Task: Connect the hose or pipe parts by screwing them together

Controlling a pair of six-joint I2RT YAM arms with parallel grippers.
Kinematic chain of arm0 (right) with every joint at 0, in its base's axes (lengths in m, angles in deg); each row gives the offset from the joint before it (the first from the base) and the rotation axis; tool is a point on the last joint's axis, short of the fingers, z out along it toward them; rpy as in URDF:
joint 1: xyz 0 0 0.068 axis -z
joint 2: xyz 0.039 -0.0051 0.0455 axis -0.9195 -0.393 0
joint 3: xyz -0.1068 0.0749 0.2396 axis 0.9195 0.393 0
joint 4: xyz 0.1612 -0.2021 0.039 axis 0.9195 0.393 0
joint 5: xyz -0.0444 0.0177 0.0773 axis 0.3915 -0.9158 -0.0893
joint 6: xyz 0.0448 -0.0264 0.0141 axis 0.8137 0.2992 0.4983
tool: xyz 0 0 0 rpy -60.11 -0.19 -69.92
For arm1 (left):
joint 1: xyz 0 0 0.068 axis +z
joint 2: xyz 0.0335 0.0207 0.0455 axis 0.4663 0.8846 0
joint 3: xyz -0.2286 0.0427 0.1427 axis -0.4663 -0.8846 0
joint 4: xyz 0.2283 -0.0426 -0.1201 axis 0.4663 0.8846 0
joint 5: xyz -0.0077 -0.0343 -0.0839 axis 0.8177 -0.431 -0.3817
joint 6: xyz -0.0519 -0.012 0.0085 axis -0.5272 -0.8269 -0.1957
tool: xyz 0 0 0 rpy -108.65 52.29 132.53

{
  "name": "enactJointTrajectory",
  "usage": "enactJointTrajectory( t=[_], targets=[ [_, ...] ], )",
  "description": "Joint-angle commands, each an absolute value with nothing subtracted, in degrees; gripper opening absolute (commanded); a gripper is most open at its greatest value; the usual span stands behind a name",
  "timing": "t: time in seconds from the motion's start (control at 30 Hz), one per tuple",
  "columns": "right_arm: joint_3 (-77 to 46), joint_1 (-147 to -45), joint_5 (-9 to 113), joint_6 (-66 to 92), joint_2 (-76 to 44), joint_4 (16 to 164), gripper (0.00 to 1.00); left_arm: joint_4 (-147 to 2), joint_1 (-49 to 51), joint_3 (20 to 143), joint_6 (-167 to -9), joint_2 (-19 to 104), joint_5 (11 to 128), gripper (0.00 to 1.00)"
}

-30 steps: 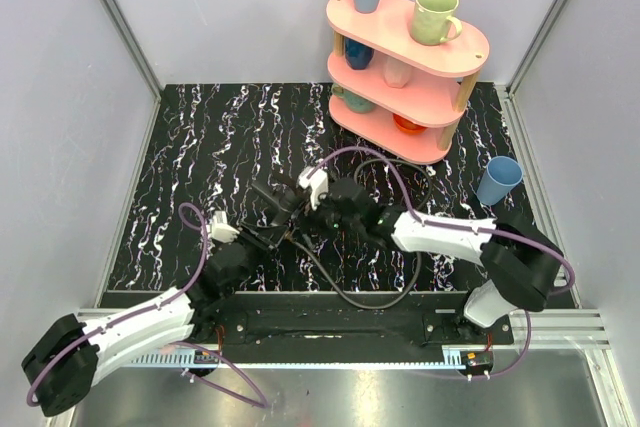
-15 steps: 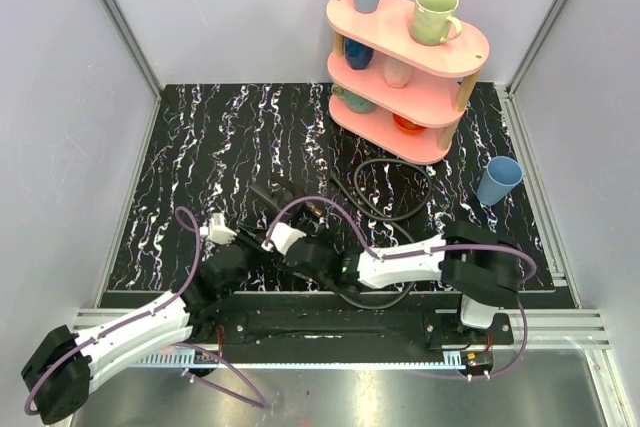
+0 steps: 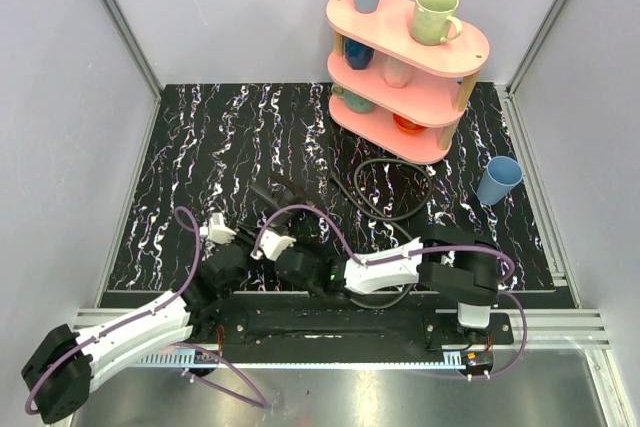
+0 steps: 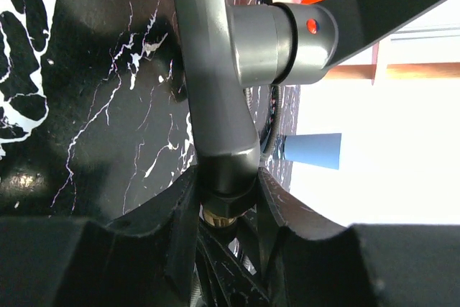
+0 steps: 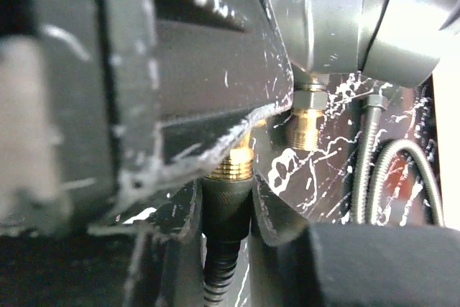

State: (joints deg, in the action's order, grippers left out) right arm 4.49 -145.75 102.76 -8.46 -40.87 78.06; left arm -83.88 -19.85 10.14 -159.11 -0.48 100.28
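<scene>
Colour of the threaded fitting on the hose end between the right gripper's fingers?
Brass-gold fitting; right wrist view shows it best.

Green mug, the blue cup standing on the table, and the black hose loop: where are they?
green mug point(image 3: 432, 25): top view, on its side wall.
blue cup point(image 3: 498, 183): top view, on its outer wall.
black hose loop point(image 3: 384, 160): top view, on the loop's far arc.

hose point(image 5: 215, 278): cut by bottom edge | brass fitting point(image 5: 231, 167): top apparently behind blurred block point(image 5: 180, 70)
</scene>
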Motion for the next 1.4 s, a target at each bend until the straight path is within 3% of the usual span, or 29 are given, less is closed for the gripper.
enactJointTrajectory(
  t=[0.0,0.23,0.43,0.73,0.8,0.9,1.03,1.1,1.13,1.17,1.2,1.37],
  targets=[
    [4.48,-142.72,93.85,-3.48,-35.13,72.43,0.0,-93.87,-20.11,4.76,-160.08,0.95,97.38,0.0],
    [11.79,-125.76,48.8,5.78,-28.17,65.22,0.0,-106.25,-20.11,0.71,-158.42,7.19,97.12,0.0],
    [8.45,-119.34,26.03,9.99,-33.96,65.05,0.0,-111.89,-20.2,0.53,-154.38,10.44,97.2,0.0],
    [8.45,-111.95,2.18,31.85,-44.07,39.94,0.0,-114.88,-20.2,-1.41,-153.41,11.68,99.05,0.0],
    [8.62,-110.28,-1.18,41.69,-47.58,27.9,0.0,-115.41,-20.2,-1.32,-152.71,11.68,99.05,0.0],
    [7.74,-109.49,-3.31,46.38,-50.14,23.91,0.03,-115.67,-20.2,-1.14,-152.44,11.68,99.31,0.0],
    [9.05,-109.4,0.19,41.92,-47.09,30.4,0.27,-113.93,-20.11,-0.62,-153.32,10.98,99.93,0.0],
    [9.5,-109.4,5.97,34.28,-44.18,41.71,0.36,-110.6,-20.11,0.96,-154.2,9.84,100.8,0.0],
    [10.72,-109.4,8.36,32.17,-41.04,47.32,0.43,-107.79,-20.11,1.49,-154.02,8.53,101.15,0.0],
    [11.51,-109.4,10.47,28.84,-39.52,49.55,0.57,-106.55,-20.11,2.45,-153.76,7.73,101.33,0.0],
    [12.13,-109.48,13.8,27.07,-37.94,52.01,0.62,-104.97,-20.2,3.16,-153.84,7.02,101.6,0.0],
    [13.28,-111.41,24.79,17.5,-29.15,69.5,0.8,-94.32,-20.02,6.32,-154.19,2.54,103.62,0.0]
  ],
)
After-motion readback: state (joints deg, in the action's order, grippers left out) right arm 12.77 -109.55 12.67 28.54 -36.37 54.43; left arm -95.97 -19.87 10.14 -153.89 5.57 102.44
